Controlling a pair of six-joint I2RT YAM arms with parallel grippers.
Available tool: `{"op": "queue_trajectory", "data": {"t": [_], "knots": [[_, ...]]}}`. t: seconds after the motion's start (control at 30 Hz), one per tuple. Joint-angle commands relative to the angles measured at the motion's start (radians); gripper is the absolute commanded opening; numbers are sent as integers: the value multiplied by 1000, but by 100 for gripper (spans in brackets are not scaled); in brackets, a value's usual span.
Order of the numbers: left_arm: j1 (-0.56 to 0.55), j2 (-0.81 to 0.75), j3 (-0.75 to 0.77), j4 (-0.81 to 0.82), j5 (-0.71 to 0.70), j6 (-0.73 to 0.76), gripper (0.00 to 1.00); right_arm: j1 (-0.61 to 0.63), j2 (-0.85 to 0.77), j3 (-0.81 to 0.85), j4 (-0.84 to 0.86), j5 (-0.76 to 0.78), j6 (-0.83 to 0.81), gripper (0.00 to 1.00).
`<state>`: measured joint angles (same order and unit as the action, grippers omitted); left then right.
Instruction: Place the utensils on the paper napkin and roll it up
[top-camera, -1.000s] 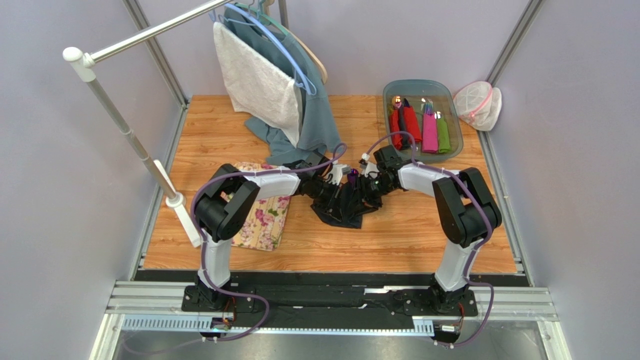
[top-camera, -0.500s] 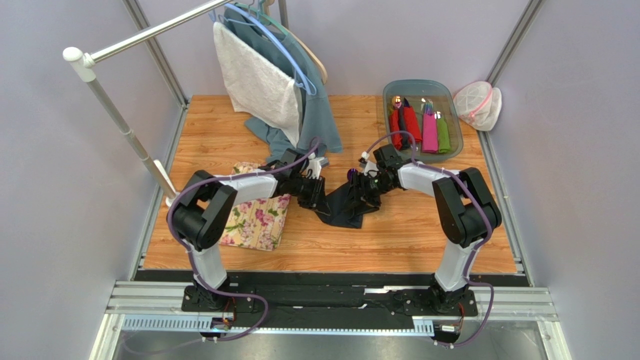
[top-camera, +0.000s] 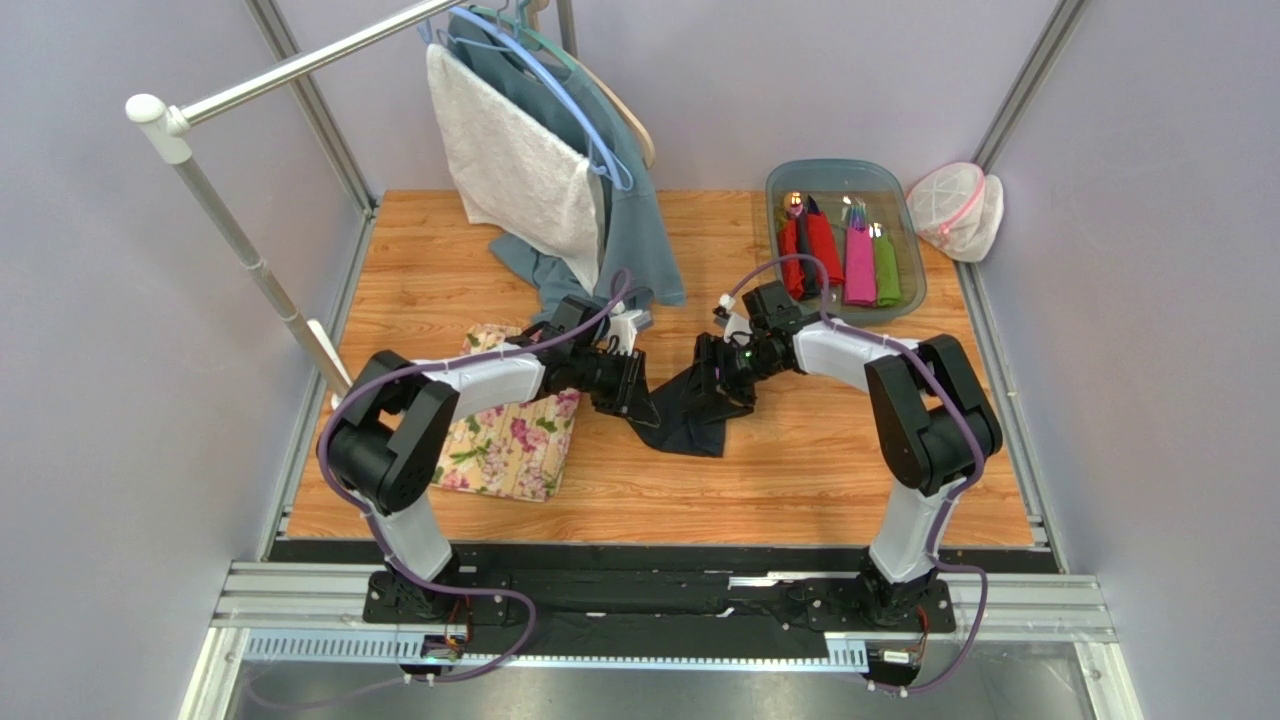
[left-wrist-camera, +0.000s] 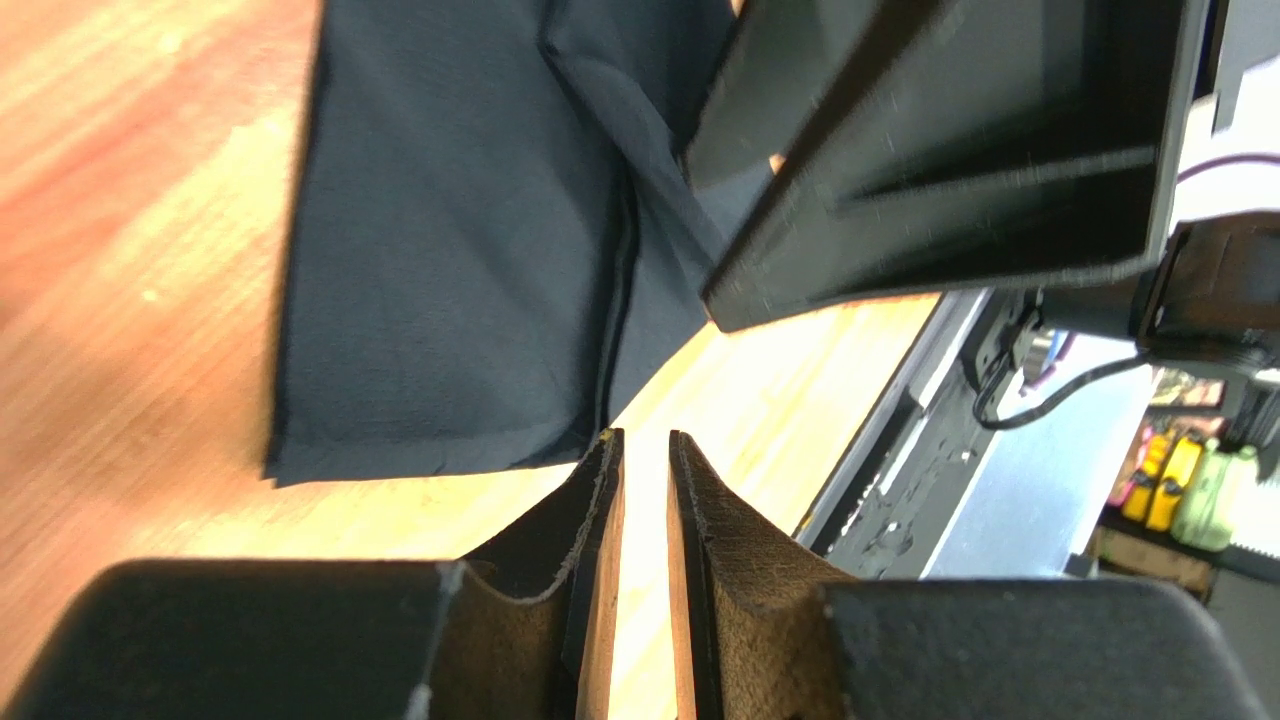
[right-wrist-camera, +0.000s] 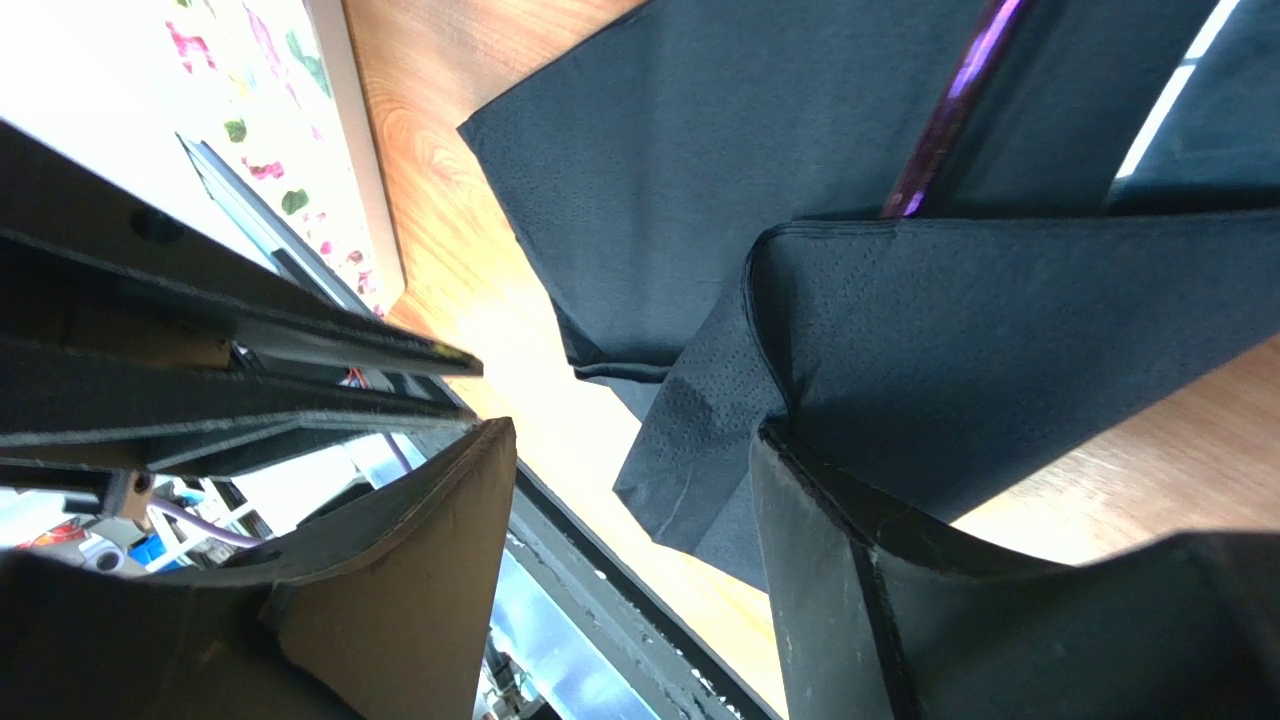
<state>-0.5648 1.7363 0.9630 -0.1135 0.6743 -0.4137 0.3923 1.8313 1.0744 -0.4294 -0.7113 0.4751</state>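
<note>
Two grippers, one paper napkin (top-camera: 694, 428), mid-way across a wooden table (top-camera: 781, 465). Napkin: dark navy, crumpled and partly folded over, near floral mat (top-camera: 519, 435), between the two grippers. Left gripper (left-wrist-camera: 639, 443): fingers (left-wrist-camera: 564, 555) all but together (a sliver of tabletop showing through), clamped on nothing, low beside napkin's edge. Right gripper (right-wrist-camera: 631, 435): fingers well apart, one finger (right-wrist-camera: 902, 600) against a raised napkin fold, the other clear of it. Purple spoon (right-wrist-camera: 950, 105): thin handle only, poking from within the folds. Far right corner: grey bin (top-camera: 836, 164) holding red, pink and green rolls.
</note>
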Motion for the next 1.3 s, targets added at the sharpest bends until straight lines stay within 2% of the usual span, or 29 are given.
{"op": "queue_trajectory", "data": {"t": [0.0, 0.13, 0.2, 0.4, 0.53, 0.93, 1.27], "knots": [[40, -34, -4, 52, 34, -40, 24, 22, 2, 30, 50, -2, 28, 63], [55, -32, -10, 89, 60, -89, 26, 23, 17, 30, 69, -5, 51, 71], [57, -26, -12, 100, 70, -106, 27, 23, 20, 33, 69, -7, 54, 72], [59, -14, -14, 133, 73, -151, 30, 23, 3, 38, 60, -24, 56, 71], [59, -12, -12, 135, 74, -145, 31, 25, -18, 36, -17, 16, 25, 71], [59, -12, -18, 140, 73, -139, 31, 23, -67, 24, -106, 90, -32, 72], [60, -14, -21, 159, 79, -165, 27, 22, -29, 41, 9, 43, 23, 67]]}}
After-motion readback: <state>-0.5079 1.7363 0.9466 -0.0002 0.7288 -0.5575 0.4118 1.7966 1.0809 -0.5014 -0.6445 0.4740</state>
